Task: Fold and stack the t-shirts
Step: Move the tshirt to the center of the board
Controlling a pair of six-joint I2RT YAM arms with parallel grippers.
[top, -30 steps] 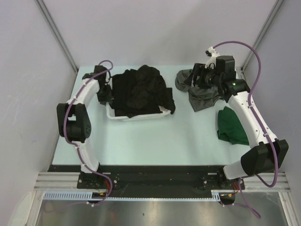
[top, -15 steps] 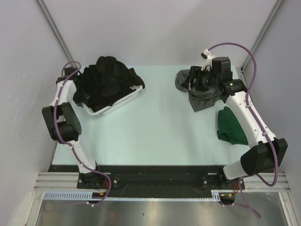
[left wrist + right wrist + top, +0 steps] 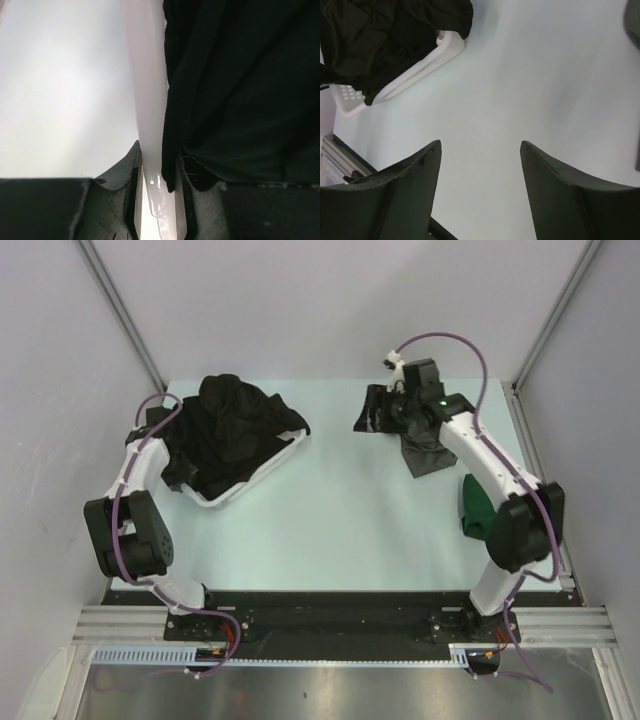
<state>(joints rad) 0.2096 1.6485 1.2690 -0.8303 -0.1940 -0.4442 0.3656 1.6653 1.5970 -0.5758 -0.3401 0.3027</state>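
Several black t-shirts (image 3: 235, 420) are heaped in a white plastic basket (image 3: 255, 475) at the table's far left. My left gripper (image 3: 165, 432) is at the basket's left side. In the left wrist view it (image 3: 159, 165) is shut on the white rim (image 3: 145, 75), and black fabric (image 3: 240, 85) hangs over that rim. A charcoal grey t-shirt (image 3: 428, 452) lies crumpled at the far right. A dark green one (image 3: 475, 508) lies nearer, partly behind the right arm. My right gripper (image 3: 375, 415) hovers just left of the grey shirt. Its jaws (image 3: 480, 145) are open over bare table.
The right wrist view shows the basket (image 3: 420, 67) and its black load (image 3: 385, 30) at upper left, with a grey edge of fabric (image 3: 634, 20) at upper right. Side walls and corner posts close in the table on both sides and at the back.
The basket has slid from the table's middle to the far left and turned, held by my left gripper. My right arm swung left, carrying its gripper off the grey shirt.
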